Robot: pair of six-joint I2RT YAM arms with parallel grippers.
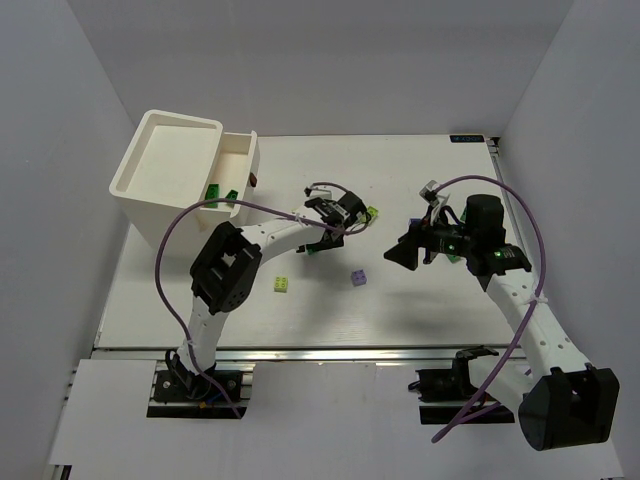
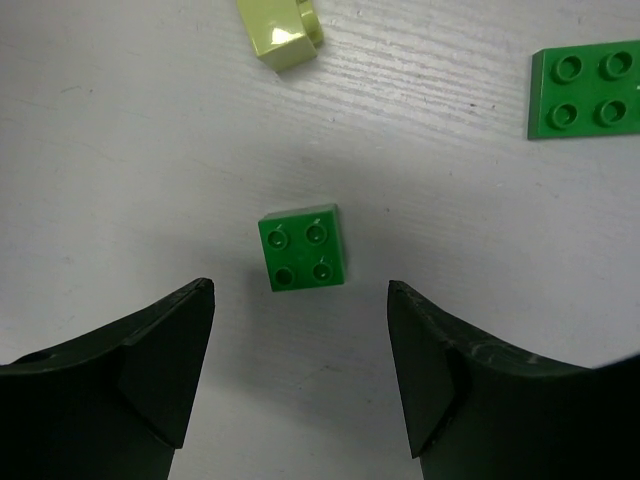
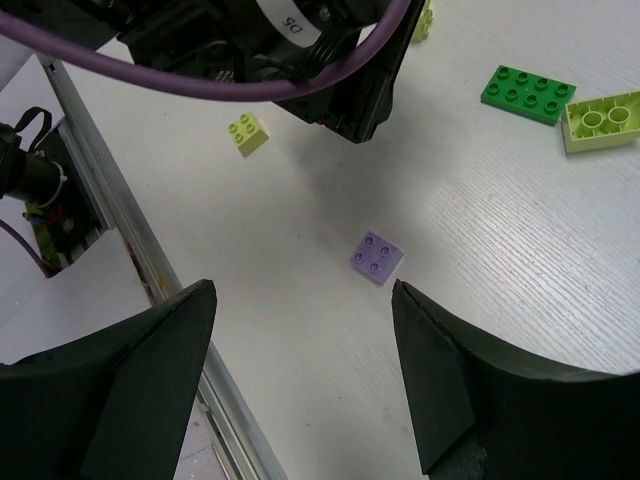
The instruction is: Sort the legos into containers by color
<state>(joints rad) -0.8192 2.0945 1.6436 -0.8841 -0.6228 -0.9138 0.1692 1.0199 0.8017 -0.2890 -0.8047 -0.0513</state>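
Since the left claw (image 2: 300, 300) hovers, jaws apart, just short of the small green brick (image 2: 304, 246), which sits slightly skewed, an off-centre squeeze could flick it toward the yellow-green brick (image 2: 281, 35) beyond.

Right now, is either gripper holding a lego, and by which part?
Nothing is held. The left gripper is open over a green brick, not touching it; the right gripper is open and empty.

bright, even overhead light; white table (image 1: 400, 310) slightly washed out. soft diffuse shadows cast under left arm (image 1: 275, 235) & right arm (image 1: 525, 300). glare strip seen on front rail (image 1: 330, 355). wrist views sharp, no motion blur.
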